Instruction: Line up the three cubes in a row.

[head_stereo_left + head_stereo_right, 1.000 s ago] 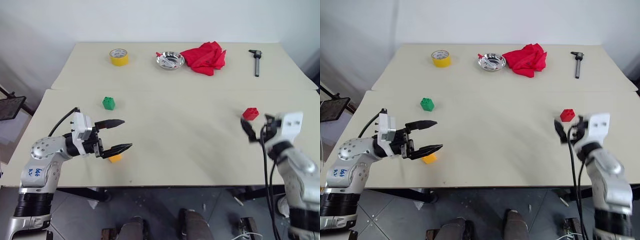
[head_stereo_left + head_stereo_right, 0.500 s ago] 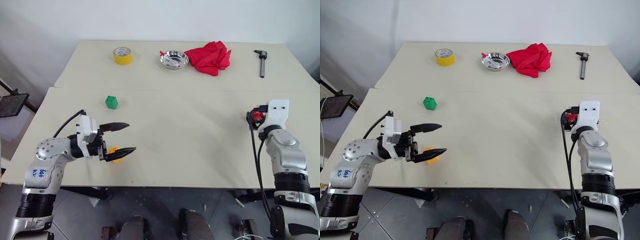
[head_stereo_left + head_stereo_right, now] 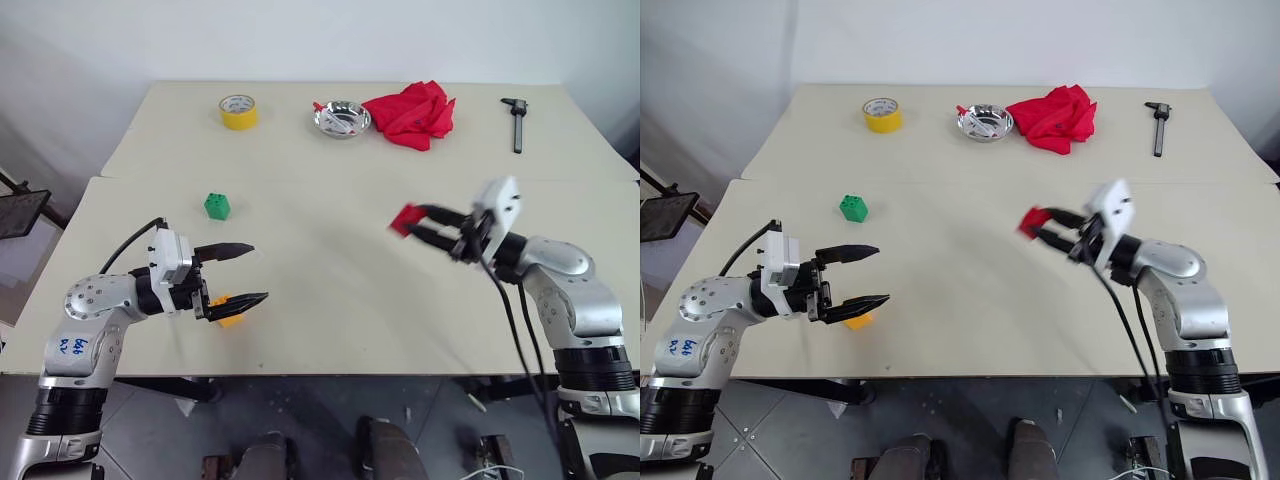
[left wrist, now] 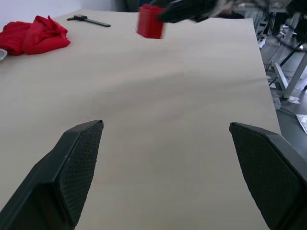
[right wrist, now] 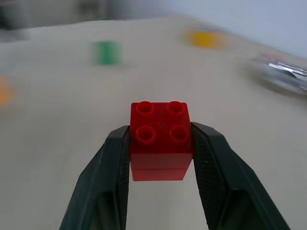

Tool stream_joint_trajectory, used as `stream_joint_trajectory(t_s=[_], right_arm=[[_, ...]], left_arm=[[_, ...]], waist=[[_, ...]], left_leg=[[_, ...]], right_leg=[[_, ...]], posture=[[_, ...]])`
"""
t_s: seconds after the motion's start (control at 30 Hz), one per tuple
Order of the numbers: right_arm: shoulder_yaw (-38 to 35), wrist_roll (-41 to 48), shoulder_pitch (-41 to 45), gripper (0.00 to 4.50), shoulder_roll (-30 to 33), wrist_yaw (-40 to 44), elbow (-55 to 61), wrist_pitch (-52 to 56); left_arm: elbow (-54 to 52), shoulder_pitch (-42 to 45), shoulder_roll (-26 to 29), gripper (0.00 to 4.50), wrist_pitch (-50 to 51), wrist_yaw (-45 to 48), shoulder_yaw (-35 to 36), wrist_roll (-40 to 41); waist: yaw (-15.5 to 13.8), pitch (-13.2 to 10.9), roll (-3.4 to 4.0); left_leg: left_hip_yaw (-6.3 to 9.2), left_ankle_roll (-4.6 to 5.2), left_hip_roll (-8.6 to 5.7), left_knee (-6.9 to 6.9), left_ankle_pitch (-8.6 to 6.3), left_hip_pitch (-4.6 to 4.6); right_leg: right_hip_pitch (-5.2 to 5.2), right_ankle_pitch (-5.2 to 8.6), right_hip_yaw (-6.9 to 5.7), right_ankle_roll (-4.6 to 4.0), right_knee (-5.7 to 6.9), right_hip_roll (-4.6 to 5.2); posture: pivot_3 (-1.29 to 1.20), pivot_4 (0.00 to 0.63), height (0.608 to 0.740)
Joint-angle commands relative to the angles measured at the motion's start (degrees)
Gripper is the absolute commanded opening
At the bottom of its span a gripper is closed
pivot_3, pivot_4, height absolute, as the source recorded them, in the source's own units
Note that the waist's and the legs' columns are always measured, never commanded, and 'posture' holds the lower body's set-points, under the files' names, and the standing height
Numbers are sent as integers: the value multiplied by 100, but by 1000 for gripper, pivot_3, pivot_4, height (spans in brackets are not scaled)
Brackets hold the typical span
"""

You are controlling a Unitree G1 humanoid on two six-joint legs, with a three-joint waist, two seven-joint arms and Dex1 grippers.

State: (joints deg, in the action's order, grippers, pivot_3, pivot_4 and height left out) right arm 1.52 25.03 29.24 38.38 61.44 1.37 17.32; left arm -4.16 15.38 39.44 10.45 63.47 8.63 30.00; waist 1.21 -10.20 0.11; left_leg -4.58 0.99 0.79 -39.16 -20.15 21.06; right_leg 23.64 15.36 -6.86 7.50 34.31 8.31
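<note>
Cubes, three: red cube [image 5: 160, 139] clamped in right gripper [image 3: 418, 226] above worktop [image 3: 330, 300]; orange-yellow cube [image 3: 230, 312] under wide-open, empty left gripper [image 3: 248, 272]; green cube [image 3: 217, 206] apart.

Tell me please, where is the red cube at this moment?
The red cube is clamped in the right pincer, lifted above the near table right of its middle, apart from the green cube on the left side.

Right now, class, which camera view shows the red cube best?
The right wrist view: the red cube sits close, studs up, clamped in the right gripper. Both eye views show it small and blurred; the left wrist view shows it blurred and far off.
</note>
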Motion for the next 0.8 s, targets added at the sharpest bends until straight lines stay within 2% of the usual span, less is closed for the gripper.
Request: stream_joint_trajectory(t_s=[0.03,0.33,0.4,0.47,0.57,0.7,0.8], right_arm=[[552,-419,-45,1449,60,655,-282,-442],[1104,-977,138,1449,-201,1511,-1462,-1579],[1097,-952,203,1449,-266,1557,-1625,-1502],[1065,-1008,293,2183,-364,1471,-1818,-1581],[958,-1050,332,3052,-449,1406,-1841,-1772],[331,-159,-40,4396,-279,1669,-859,-1458],[-60,290,-308,4455,-376,1733,-568,-1604]], left_arm=[[-127,-112,95,4500,-120,28,136,-34],[-434,-379,226,4500,-22,66,220,43],[-432,-380,241,4500,-49,49,236,33],[-430,-372,224,4500,-39,-4,320,79],[-423,-260,107,4500,402,-379,754,579],[220,-685,472,4500,270,-542,1732,448],[851,-1112,600,4500,73,-567,2123,232]], waist=[[-32,-2,-5],[-102,-2,-5],[-97,-2,-5],[-96,-2,-5],[-96,-2,-5],[-88,-3,-5],[-79,-2,-4]], left_leg=[[1,1,-1,-3,0,4],[-3,2,-5,-9,1,8],[-4,2,-4,-9,1,4],[-3,2,-3,-9,1,2],[-3,2,1,-11,1,4],[17,0,4,-10,0,7],[29,-6,2,-6,-4,-1]], right_leg=[[-2,0,0,0,-8,2],[0,0,-3,0,-12,7],[-1,0,-2,0,-12,6],[-4,0,-2,0,-12,5],[-2,0,-2,-1,-9,6],[1,0,-7,0,-7,6],[0,0,-14,0,-5,4]], posture=[[0,150,740],[0,150,740],[0,150,740],[0,150,740],[0,150,740],[0,150,740],[0,150,740]])
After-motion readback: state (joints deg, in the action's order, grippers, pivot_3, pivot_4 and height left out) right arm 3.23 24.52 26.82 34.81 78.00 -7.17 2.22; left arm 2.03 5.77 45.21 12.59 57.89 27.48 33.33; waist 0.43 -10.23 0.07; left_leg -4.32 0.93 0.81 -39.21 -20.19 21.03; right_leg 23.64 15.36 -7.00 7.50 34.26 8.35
